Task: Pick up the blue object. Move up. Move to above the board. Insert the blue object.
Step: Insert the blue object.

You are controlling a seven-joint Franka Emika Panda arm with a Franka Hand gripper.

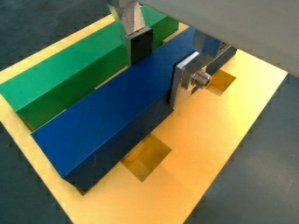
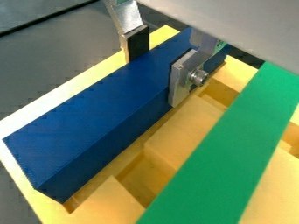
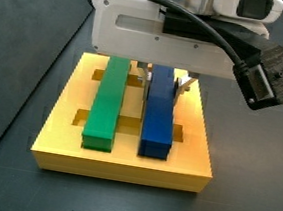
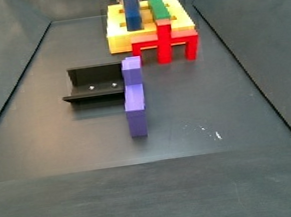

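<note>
The long royal-blue rectangular bar (image 1: pixel 100 122) lies directly between the fingers of the end effector (image 1: pixel 163 63), and it is still held a little above the large flat yellow board with grooves and square cut-outs (image 1: pixel 222 131). Its long axis runs along the board's grooves, away from the end effector, so the fingers stand at about the middle of the bar and cross its narrow width. In both wrist views one silver finger plate with dark pad (image 2: pixel 184 77) stands against a side face of the bar and the opposite finger (image 2: pixel 132 33) stands at the far side. The jaws are narrow, about the width of the bar, and they hold it.

In a side view the bar (image 3: pixel 159 118) stands higher than the green one, so I judge that the insertion is not yet finished. The coming move turns on this: the bar is straight below the end effector, so the lowering must be vertical.

Beside the blue bar, parallel and in the neighbouring groove of the board (image 3: pixel 121 162), lies a long green rectangular bar (image 3: pixel 107 102). Empty square cut-outs (image 1: pixel 147 157) show next to the blue bar.

Far from the end effector, on the dark table (image 4: pixel 58 142), stand a purple long piece (image 4: pixel 135 97), a dark L-shaped fixture (image 4: pixel 94 85), and a red piece (image 4: pixel 167 42) beside the board.
</note>
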